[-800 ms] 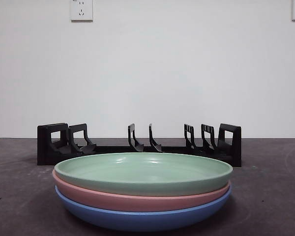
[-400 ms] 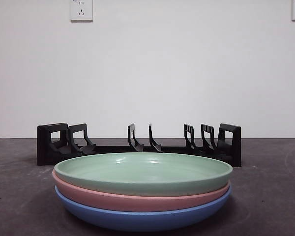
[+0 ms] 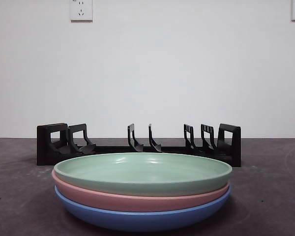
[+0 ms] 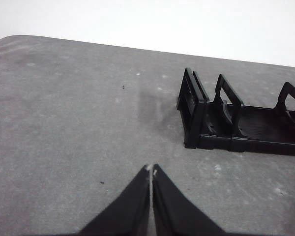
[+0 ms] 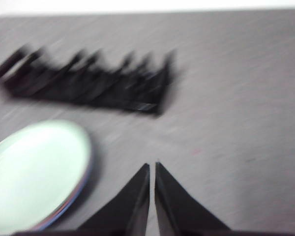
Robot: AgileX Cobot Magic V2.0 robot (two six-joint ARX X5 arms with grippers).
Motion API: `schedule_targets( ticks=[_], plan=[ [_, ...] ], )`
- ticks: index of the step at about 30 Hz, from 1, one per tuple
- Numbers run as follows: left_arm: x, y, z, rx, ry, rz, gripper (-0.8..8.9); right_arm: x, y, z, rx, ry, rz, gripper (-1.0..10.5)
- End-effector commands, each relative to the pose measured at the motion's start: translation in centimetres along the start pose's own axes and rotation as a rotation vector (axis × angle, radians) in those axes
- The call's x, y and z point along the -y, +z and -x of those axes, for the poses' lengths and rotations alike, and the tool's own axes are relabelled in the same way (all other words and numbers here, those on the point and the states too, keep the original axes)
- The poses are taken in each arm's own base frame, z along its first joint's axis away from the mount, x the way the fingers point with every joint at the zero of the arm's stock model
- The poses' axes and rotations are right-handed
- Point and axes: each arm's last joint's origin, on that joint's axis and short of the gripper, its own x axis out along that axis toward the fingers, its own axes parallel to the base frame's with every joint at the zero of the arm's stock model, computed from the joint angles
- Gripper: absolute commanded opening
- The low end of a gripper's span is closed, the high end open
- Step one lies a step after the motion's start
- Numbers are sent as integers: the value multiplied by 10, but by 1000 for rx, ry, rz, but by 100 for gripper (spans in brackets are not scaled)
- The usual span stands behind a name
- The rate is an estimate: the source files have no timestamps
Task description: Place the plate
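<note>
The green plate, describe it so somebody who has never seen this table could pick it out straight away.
On the dark table, in front of the black plate rack, stands a stack of three plates. The green plate is the top one, resting on the pink plate, which sits on the blue plate. It is the only pale green one, with its whole inside showing.

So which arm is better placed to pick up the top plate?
Likely the right: the right tool has the green plate close beside it. The left tool sees only the rack and bare table.
</note>
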Motion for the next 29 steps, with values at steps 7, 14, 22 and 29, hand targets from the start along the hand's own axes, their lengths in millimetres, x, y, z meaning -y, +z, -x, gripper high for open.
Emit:
schedule_targets(
  ticks=[7, 14, 22, 29],
  plan=[
    [-1, -6, -2, -21, 6, -9, 7, 20, -27, -60, 362, -188, -13, 18],
    [-1, -6, -2, -20, 6, -9, 7, 35, -73, -95, 397, -230, 30, 18],
    [-1, -6, -2, -20, 6, -9, 7, 43, -106, -116, 305, -235, 36, 18],
    [-1, -6, -2, -20, 6, -9, 7, 44, -114, -121, 254, -177, 70, 19]
  ],
)
